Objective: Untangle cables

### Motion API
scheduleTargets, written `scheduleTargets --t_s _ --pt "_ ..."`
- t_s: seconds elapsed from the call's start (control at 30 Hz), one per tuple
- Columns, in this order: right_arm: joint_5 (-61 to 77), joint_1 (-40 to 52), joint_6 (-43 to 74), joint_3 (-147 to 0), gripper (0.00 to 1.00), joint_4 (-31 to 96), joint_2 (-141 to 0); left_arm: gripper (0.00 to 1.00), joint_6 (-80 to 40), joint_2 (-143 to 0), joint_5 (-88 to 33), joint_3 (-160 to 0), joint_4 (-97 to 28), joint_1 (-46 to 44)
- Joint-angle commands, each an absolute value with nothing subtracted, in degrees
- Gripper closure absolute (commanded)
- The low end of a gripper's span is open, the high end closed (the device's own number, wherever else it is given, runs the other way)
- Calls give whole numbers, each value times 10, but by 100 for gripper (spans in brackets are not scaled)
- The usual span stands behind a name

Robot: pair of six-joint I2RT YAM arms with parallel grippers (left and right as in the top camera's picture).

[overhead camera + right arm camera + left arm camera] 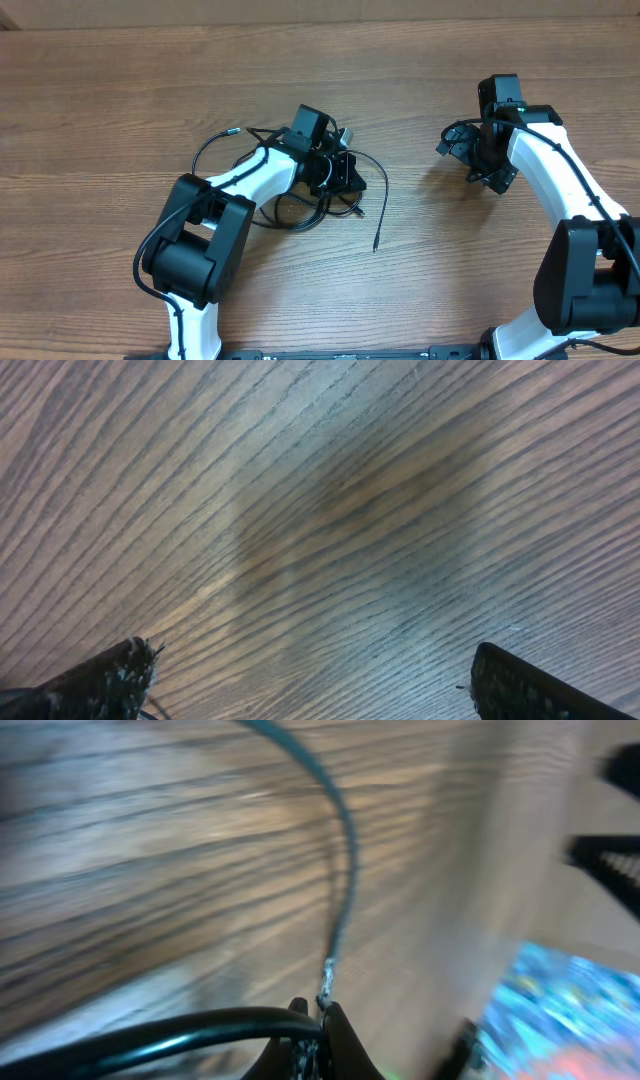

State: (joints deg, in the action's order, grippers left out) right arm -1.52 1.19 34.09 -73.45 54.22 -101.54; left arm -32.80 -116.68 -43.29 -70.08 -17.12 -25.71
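Note:
The cables (300, 200) are thin black cords in loose tangled loops on the wooden table at centre left; one loose end (377, 240) trails toward the front and a silvery plug (228, 131) lies at the back left. My left gripper (345, 170) sits over the tangle, shut on a thin cable (340, 870) that arcs up and away from the fingertips (318, 1020) in the blurred left wrist view. My right gripper (455, 143) is open and empty above bare wood at the right, well apart from the cables; its fingertips (310, 680) frame only table.
The wooden table (100, 80) fills the overhead view. The right arm's white links (560, 180) run down the right side and the left arm (200, 240) comes up from the front left. A blurred blue-green patch (570, 1010) shows at the lower right of the left wrist view.

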Motion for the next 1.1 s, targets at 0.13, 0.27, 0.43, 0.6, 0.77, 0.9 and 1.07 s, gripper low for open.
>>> scheduleTargets --t_s 0.13,0.27,0.43,0.6,0.77,0.9,1.07 --pt "-21 10 341 -739 0 541 -1013 96 -270 -1079 -617 -700 -155 -206" --pt "-21 10 341 -739 0 541 -1013 96 -270 -1018 -654 -700 -126 -187" --pt "-21 10 341 -739 0 541 -1013 96 -300 -928 -663 -700 -57 -159" --pt "-21 10 341 -739 0 541 -1013 96 -361 -845 -663 -700 37 -119" --pt "-21 10 341 -739 0 541 -1013 96 -418 -785 -663 -700 119 -76" --pt "-21 10 341 -739 0 541 -1013 96 -440 -759 -663 -700 142 -39" --pt "-21 10 341 -739 0 541 -1013 96 -462 -756 -669 -700 135 -6"
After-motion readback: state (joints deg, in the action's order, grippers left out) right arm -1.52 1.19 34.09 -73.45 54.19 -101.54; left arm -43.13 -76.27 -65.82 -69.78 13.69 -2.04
